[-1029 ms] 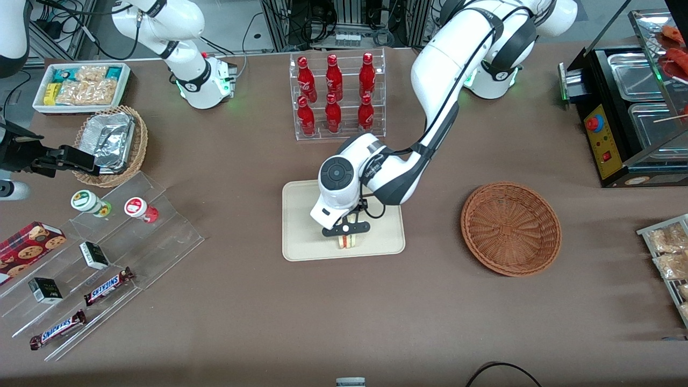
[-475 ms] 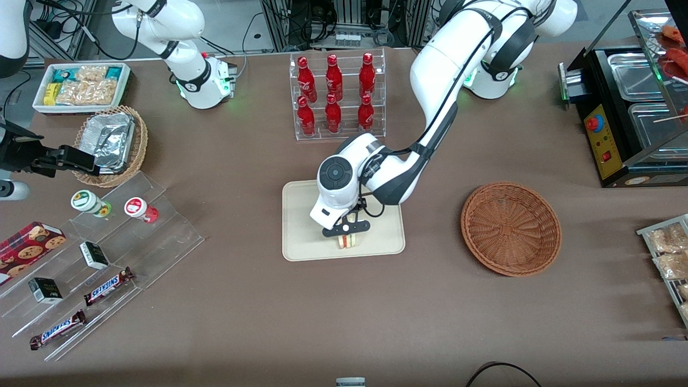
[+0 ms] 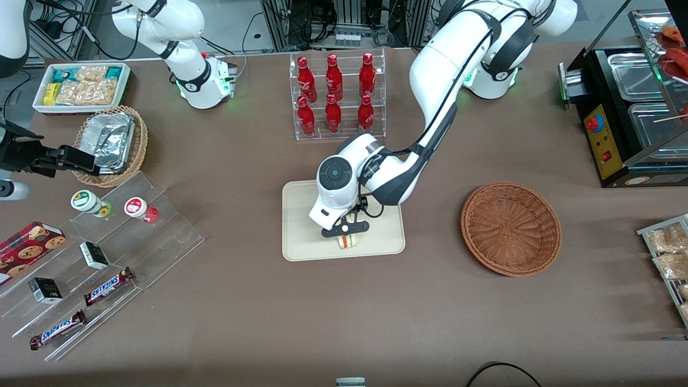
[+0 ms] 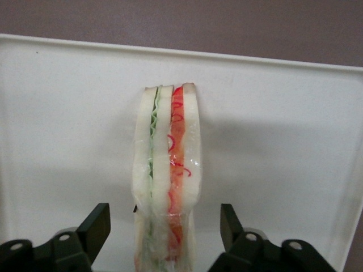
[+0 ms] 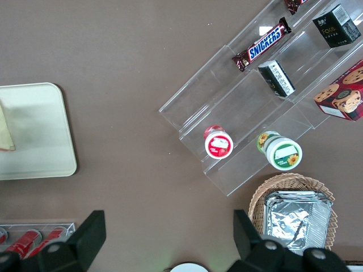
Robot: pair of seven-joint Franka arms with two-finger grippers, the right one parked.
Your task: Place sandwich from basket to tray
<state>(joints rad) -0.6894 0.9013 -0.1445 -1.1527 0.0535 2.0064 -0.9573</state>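
The sandwich (image 3: pixel 348 242) stands on edge on the cream tray (image 3: pixel 303 226), near the tray's rim closest to the front camera. My left gripper (image 3: pixel 346 234) hangs straight over it, open. In the left wrist view the sandwich (image 4: pixel 167 170) shows its red, green and white layers, and the gripper (image 4: pixel 164 220) straddles it, one black finger (image 4: pixel 95 225) on each side with a clear gap to the bread. The tray (image 4: pixel 68 113) lies under it. The reddish-brown basket (image 3: pixel 510 228) sits empty toward the working arm's end of the table. The right wrist view catches the tray (image 5: pixel 39 130) and a corner of the sandwich (image 5: pixel 5 135).
A clear rack of red bottles (image 3: pixel 336 97) stands farther from the front camera than the tray. Toward the parked arm's end are a tan basket with a foil container (image 3: pixel 110 142), a white snack bin (image 3: pixel 80 86) and an acrylic stepped shelf (image 3: pixel 102 258). A food warmer (image 3: pixel 629 107) sits at the working arm's end.
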